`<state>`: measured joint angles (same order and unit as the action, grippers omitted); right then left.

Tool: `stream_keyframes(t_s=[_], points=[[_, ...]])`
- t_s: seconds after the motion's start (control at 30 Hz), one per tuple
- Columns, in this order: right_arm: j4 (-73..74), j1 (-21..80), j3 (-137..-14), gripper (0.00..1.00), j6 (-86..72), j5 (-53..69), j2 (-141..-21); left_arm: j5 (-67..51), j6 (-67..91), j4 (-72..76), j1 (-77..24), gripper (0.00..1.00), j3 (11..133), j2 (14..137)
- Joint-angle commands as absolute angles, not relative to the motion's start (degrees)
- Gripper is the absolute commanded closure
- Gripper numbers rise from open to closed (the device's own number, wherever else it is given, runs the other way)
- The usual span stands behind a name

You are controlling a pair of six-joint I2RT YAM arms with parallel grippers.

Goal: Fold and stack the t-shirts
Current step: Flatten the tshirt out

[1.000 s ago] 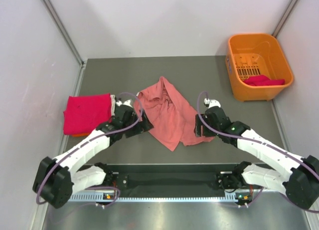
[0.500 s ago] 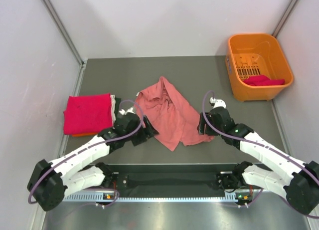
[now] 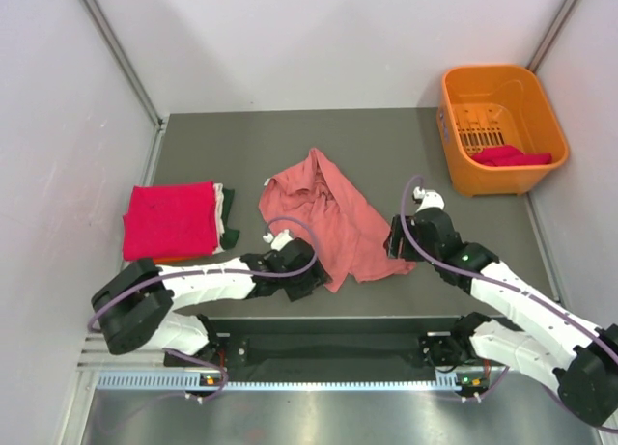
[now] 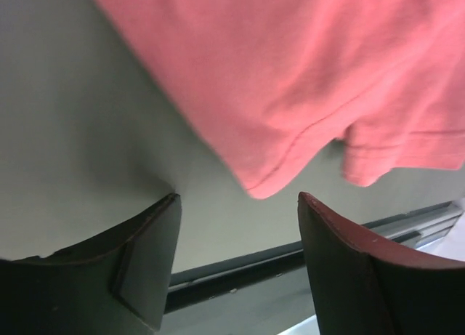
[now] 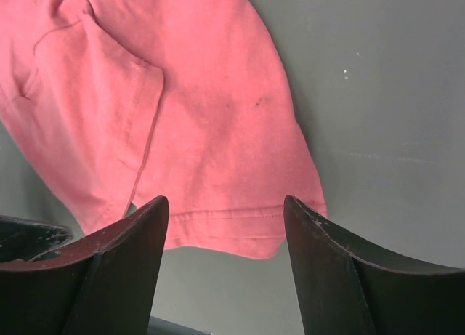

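A large salmon-pink t-shirt (image 3: 323,218) lies crumpled and unfolded at the table's middle. A magenta-red t-shirt (image 3: 171,220) lies folded on a stack at the left, with white and dark green edges (image 3: 226,213) showing beside it. My left gripper (image 3: 311,281) is open just off the pink shirt's near corner (image 4: 290,73), which sits between and beyond the fingertips (image 4: 238,198). My right gripper (image 3: 396,244) is open over the shirt's right hem (image 5: 203,110), the hem just past the fingertips (image 5: 225,204). Neither holds anything.
An orange plastic basket (image 3: 462,126) stands at the back right with a magenta cloth (image 3: 512,156) inside. The table's near edge and a metal rail (image 3: 328,329) run on the near side of both grippers. White walls close in on three sides.
My left gripper has swung right and nearer, from beside the folded stack to the pink shirt's near corner. My right gripper has shifted slightly right. The shirts have not moved.
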<state>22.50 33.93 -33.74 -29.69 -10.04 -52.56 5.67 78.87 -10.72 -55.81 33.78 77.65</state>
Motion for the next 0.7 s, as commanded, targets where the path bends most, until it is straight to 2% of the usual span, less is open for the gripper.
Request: stream_keyframes(t_s=[0.0, 0.23, 0.4, 0.5, 0.53, 0.57, 0.6, 0.67], points=[[20.4, 33.1, -33.3, 0.35, -30.4, -10.4, -50.5, 9.5, 83.4, -5.9, -57.5, 0.31, 36.6, 79.9], [19.6, 32.9, -32.9, 0.36, -31.8, -10.0, -49.7, 9.8, 86.0, -6.3, -58.6, 0.36, 40.2, 86.6], [19.2, 33.0, -32.9, 0.37, -32.3, -9.8, -49.4, 10.0, 86.0, -3.0, -58.8, 0.48, 40.1, 89.0], [19.1, 33.0, -32.6, 0.37, -32.3, -9.8, -49.6, 10.5, 86.1, -0.8, -58.9, 0.66, 39.2, 90.3], [19.2, 32.9, -32.4, 0.37, -32.1, -9.8, -49.7, 10.9, 85.1, -0.8, -58.8, 0.77, 39.5, 90.6], [19.4, 33.0, -32.4, 0.37, -32.0, -9.6, -50.1, 11.1, 84.6, -1.6, -58.6, 0.94, 39.9, 90.7], [19.8, 32.9, -32.4, 0.36, -31.8, -9.6, -51.0, 11.6, 84.5, -5.4, -58.4, 1.00, 40.6, 90.5], [21.0, 32.9, -32.6, 0.34, -31.2, -9.7, -52.4, 12.7, 82.3, -7.2, -57.3, 1.00, 41.3, 88.0]])
